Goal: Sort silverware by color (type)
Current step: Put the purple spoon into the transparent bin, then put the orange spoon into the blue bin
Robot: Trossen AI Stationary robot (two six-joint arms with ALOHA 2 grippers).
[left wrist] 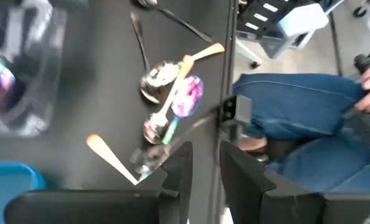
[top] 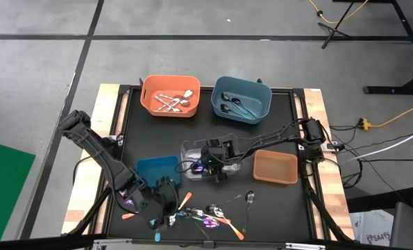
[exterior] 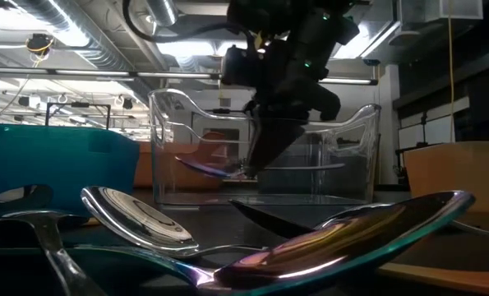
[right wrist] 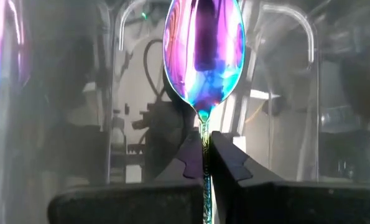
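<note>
A: Since iridescent pieces belong in the clear bin (top: 192, 149), the right gripper (right wrist: 204, 155) is clamping a purple-teal spoon (right wrist: 203, 53) over it.

B: The left gripper (left wrist: 204, 168) is hovering part-open, empty, over the remaining silverware (top: 209, 212).

Iridescent purple-teal spoon (right wrist: 203, 53) pinched in dark right claw (right wrist: 204, 155), against clear bin (top: 192, 153). Orange bin (top: 150, 104) of silver pieces, blue bin (top: 220, 107) of dark ones, brown bin (top: 275, 168), black desk (top: 289, 201). Orange-handled spoon (left wrist: 178, 78) amid mixed pile.
</note>
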